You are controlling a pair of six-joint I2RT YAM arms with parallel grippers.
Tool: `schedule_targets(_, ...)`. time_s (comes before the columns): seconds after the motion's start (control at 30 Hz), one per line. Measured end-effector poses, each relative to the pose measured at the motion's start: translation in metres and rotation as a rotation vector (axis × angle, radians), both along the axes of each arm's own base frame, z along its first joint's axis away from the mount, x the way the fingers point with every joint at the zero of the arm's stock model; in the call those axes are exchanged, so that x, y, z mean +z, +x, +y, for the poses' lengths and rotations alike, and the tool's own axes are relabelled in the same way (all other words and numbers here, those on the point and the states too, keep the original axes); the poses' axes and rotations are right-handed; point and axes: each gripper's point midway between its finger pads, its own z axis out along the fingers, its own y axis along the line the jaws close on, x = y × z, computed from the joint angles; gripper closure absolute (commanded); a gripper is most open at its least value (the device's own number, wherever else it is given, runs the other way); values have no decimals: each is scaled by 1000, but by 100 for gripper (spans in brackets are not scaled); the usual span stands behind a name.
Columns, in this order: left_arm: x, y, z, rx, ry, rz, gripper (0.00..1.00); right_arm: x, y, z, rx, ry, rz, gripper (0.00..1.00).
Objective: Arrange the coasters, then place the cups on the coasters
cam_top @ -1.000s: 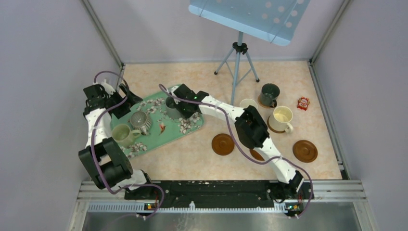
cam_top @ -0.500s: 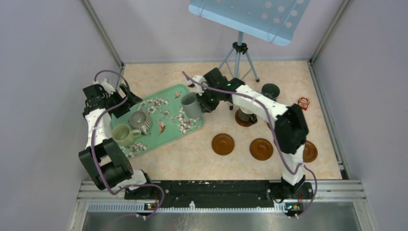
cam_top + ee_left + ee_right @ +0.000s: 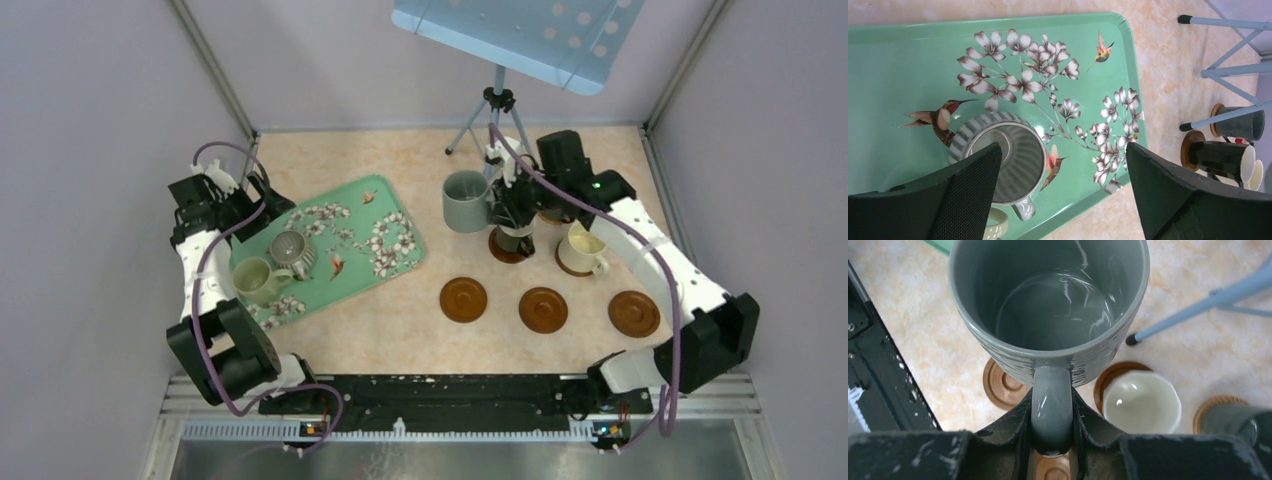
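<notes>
My right gripper [image 3: 1050,401] is shut on the handle of a grey-blue cup [image 3: 1048,305], carried in the air upright. From above, this cup [image 3: 465,200] hangs just left of a dark cup [image 3: 512,243] that stands on a coaster. A cream cup [image 3: 583,247] sits on another coaster. Three brown coasters [image 3: 463,299], [image 3: 543,309], [image 3: 634,313] lie bare in a row. On the green tray [image 3: 390,215] stand a ribbed grey cup [image 3: 291,252] and a pale green cup [image 3: 256,280]. My left gripper [image 3: 1063,190] hovers open over the ribbed cup [image 3: 1008,155], touching nothing.
A tripod [image 3: 497,130] stands at the back, one leg close to the carried cup. A dark green cup [image 3: 1243,125] on its coaster sits behind the dark one. Walls enclose the table on three sides.
My right arm lifted the grey-blue cup off the tray and swung it right, to above the coaster area. The left arm stayed put.
</notes>
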Motion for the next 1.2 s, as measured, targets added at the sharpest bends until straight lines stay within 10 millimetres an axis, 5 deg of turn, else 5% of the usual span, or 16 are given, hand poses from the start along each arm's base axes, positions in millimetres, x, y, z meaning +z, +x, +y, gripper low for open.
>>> schedule_targets(0.23,3,-2,-4,-17,-10,-11,1,20,-24,-80,-103,-2,-31,100)
schedule_targets(0.37,8,-3,-7,-28,-8,-28,1,29,-28,-143,-242,-10,-57,100)
schedule_targets(0.6,13,-3,-9,-44,-8,-48,1,2,-40,-241,-451,-44,-1,100)
schedule_targets(0.87,8,-9,-14,-104,12,-41,1,-50,-69,-311,-549,-41,112,100)
schedule_targets(1.2,-15,-16,-39,-228,73,40,1,-85,-99,-347,-571,-55,121,100)
